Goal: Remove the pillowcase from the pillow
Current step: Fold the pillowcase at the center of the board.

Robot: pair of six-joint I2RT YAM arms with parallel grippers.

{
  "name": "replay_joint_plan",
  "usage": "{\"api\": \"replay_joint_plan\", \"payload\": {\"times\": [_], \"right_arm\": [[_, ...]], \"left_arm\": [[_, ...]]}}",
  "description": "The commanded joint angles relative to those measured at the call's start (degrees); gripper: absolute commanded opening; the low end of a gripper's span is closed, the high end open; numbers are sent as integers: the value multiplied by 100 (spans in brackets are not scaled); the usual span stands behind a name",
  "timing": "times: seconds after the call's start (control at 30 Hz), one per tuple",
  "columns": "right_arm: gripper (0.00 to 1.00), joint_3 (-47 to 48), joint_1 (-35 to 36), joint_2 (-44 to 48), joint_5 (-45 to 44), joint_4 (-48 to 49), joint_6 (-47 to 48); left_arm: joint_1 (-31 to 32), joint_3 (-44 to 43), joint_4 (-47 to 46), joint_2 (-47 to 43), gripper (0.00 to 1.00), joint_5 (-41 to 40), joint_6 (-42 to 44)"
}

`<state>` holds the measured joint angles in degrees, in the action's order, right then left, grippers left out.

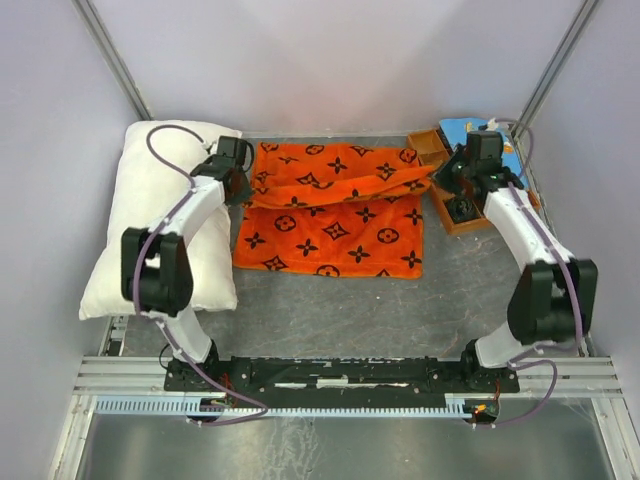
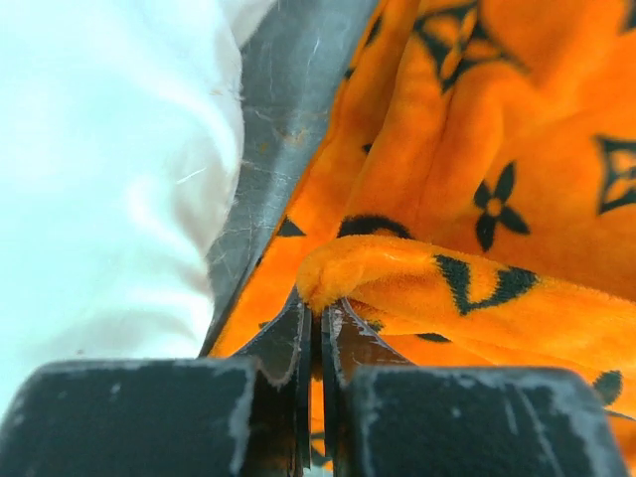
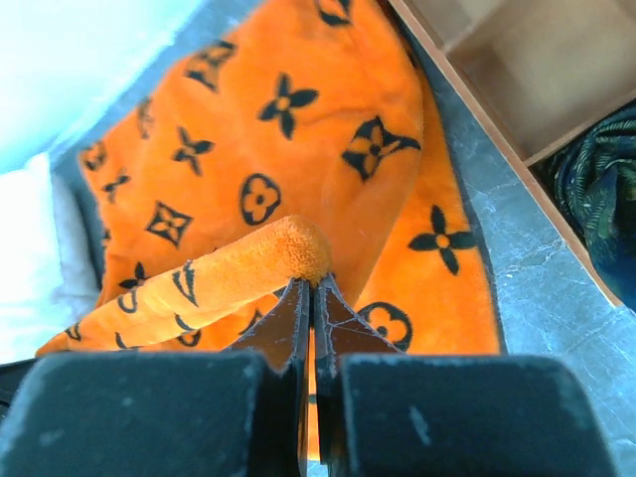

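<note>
**Left claw point(image 2: 320, 313) and right claw point(image 3: 313, 288) both clamped on the pillowcase point(image 1: 330, 225)**

- Left claw: jaws closed down to a sliver, with a plush orange fold of the pillowcase's left end nipped at the tips.
- Right claw: jaws likewise closed, pinching a rolled bit of the right end. The rest of the cloth falls away flat below it.
- Pillowcase: spread across the middle of the bench point(image 1: 350, 310). Its far portion is drawn up into a ridge running from one claw to the other. The two-end hold likely keeps the cloth stretched so it does not bunch.
- Pillow point(image 1: 150, 230): bare white, lying on the left side under the left arm. No orange shows on it. The left wrist view shows a strip of grey bench between it and the cloth, so they lie just beside each other, not touching there.
- Judgement: the cover looks fully off; what is left is to let go.
- Right side: wooden tray point(image 3: 527, 70) and blue cloth point(image 1: 465, 130) sit close behind the right claw, a possible snag if that arm swings outward.
</note>
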<state>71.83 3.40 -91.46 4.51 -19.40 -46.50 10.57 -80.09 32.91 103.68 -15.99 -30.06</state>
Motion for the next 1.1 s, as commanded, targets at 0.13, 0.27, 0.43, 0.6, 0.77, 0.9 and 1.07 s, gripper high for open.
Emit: {"api": "replay_joint_plan", "payload": {"times": [0.13,0.27,0.43,0.6,0.77,0.9,1.07], "right_arm": [[1,-1171,121,1598,-177,-393,367],[1,-2135,186,1751,-253,-444,357],[1,-2910,195,1630,-416,-302,331],[1,-3023,213,1109,-239,-100,277],[1,-2919,257,461,-261,85,264],[1,-2408,238,105,-659,-123,328],[1,-1686,-47,29,-1313,-361,379]], "left_arm": [[-14,535,366,-1047,3,-562,361],[-17,1257,198,-896,3,-506,48],[-16,2001,-18,-599,3,-337,-320],[-12,2216,-71,-324,3,-229,-510],[9,2271,-56,-296,3,-230,-522],[231,2194,-5,-337,3,-340,-500],[493,2088,39,-184,3,-236,-703]]}}
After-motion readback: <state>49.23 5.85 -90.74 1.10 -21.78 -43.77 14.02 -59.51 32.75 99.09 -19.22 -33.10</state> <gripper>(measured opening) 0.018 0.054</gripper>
